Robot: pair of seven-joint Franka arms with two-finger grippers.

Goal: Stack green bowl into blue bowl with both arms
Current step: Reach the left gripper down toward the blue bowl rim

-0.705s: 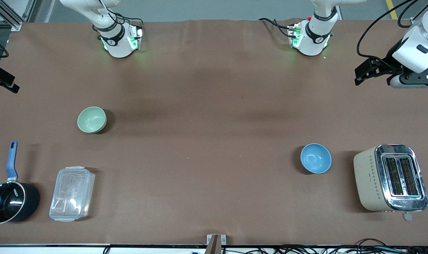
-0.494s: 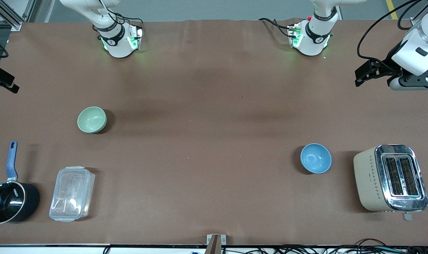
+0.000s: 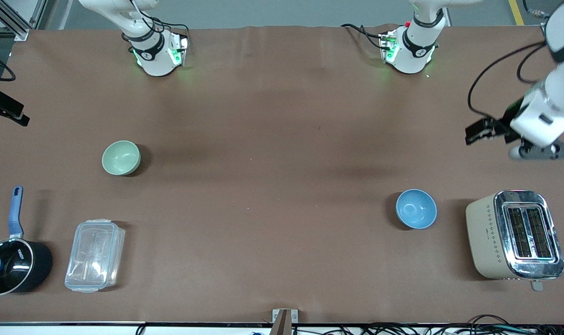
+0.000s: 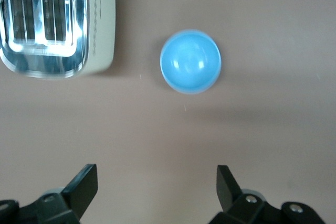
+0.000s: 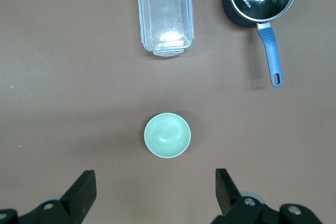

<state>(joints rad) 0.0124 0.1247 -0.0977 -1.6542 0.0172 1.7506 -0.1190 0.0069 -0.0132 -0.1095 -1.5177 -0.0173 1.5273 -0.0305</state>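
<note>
The green bowl (image 3: 121, 157) sits upright and empty toward the right arm's end of the table. It also shows in the right wrist view (image 5: 167, 135). The blue bowl (image 3: 416, 209) sits upright and empty beside the toaster, and it shows in the left wrist view (image 4: 190, 61). My left gripper (image 3: 542, 152) hangs high over bare table at the left arm's end, open and empty (image 4: 157, 182), apart from the blue bowl. My right gripper (image 5: 156, 184) is open and empty, high over bare table close to the green bowl. Only a black part of that hand shows at the front view's edge.
A cream toaster (image 3: 514, 235) stands at the left arm's end, nearer the front camera. A clear lidded container (image 3: 95, 255) and a black saucepan with a blue handle (image 3: 13, 260) lie at the right arm's end, nearer the camera than the green bowl.
My left hand has moved over the table toward the toaster and the blue bowl. The right hand's visible part has shifted slightly the same way. Both bowls have stayed put.
</note>
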